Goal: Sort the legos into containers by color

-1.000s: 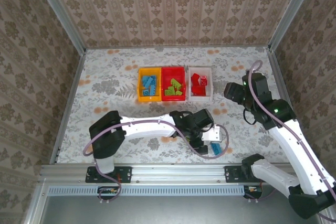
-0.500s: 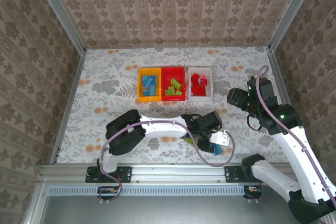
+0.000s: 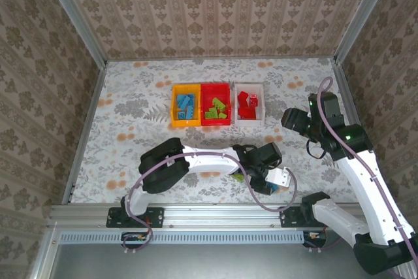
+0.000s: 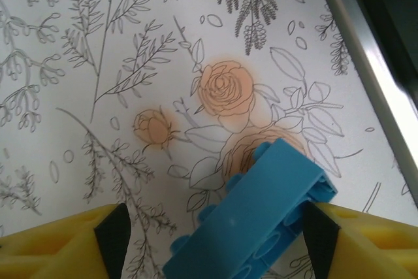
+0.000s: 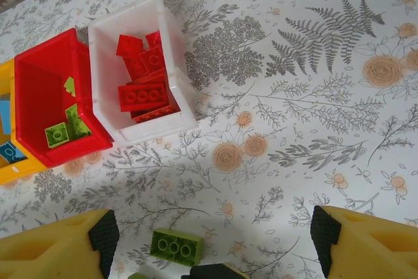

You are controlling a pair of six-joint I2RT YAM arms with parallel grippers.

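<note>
Straddling a blue lego point(image 4: 255, 227) at the bench's point(image 3: 130, 96) 5 o'clock, left fingers point(image 4: 52, 246) are held wide open, right pad against it | right fingers point(image 5: 366, 240) are held wide open, empty, at 3 o'clock | a green lego point(image 5: 176, 246) is seen at the blue one's 9 o'clock | containers point(image 3: 215, 85) are lined up at 12 o'clock

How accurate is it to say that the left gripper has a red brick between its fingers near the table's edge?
Only the colour is wrong: the brick between the fingers of the left gripper is blue, not red, as the left wrist view shows. It does lie near the edge of the table.
</note>
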